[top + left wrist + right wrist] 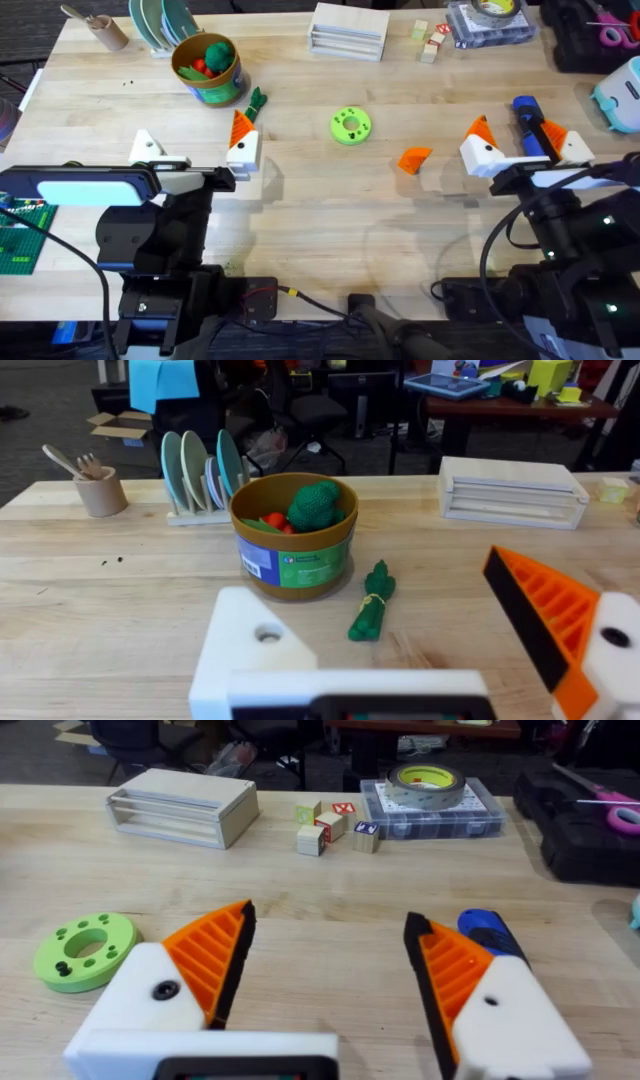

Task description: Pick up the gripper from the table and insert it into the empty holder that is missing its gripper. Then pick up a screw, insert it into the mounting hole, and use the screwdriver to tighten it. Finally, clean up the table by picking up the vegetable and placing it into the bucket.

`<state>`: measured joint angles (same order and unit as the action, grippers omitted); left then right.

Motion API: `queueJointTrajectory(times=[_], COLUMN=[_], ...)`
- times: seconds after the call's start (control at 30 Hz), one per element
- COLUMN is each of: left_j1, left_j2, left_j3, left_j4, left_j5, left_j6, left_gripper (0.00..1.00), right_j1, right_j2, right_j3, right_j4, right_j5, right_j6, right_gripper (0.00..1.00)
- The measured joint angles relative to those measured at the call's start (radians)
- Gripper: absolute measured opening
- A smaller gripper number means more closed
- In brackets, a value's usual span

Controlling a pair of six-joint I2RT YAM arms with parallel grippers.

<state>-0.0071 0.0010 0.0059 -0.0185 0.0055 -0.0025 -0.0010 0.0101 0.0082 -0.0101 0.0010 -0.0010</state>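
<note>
Here the left tool (190, 160) stands wide open over the left half of the bench (300, 200) and holds nothing. One of its white finger bases, the holder (250, 645), bears no orange tip, and the mounting hole (268, 633) shows as a small dark round opening in its face. Its twin finger (590, 650) carries an orange ribbed pad and is cut off by the edge of the left wrist view.

The right tool (525, 150) is also spread open and empty, both of its fingers tipped with orange ribbed pads (210, 955). The screwdriver (529, 122) lies on the bench between those fingers; from the right wrist camera just its blue end shows, the rest hidden behind a finger.

The gripper (414, 159), the loose orange wedge, lies alone on the bench between the lime-green disc (351, 125) and the right tool, touching neither.

The vegetable (373, 603) lies on the wood just beside the bucket (295, 565), apart from it. The bucket stands upright with a green knobbly piece and something red inside; its contents are partly hidden by the rim.

No screw can be made out with certainty; two tiny dark specks (128, 83) near the bench's far left are too small to identify.
</note>
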Motion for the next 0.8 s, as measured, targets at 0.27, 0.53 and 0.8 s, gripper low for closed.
queueJointTrajectory(times=[0.27, 0.53, 0.8], left_j1=[0.0, 0.0, 0.0], left_j2=[0.0, 0.0, 0.089], left_j3=[0.0, 0.005, 0.235], left_j4=[0.0, -0.009, -0.238], left_j5=[0.0, 0.034, 0.042], left_j6=[0.002, 0.002, 0.002], left_gripper=[0.993, 0.99, 0.991], right_j1=[-0.002, -0.002, -0.002], right_j2=[0.0, 0.0, 0.034], right_j3=[0.0, 0.002, 0.098], right_j4=[-0.004, -0.005, -0.087], right_j5=[0.002, -0.003, -0.01], right_j6=[0.0, 0.013, 0.115], right_gripper=[0.953, 0.952, 0.952])
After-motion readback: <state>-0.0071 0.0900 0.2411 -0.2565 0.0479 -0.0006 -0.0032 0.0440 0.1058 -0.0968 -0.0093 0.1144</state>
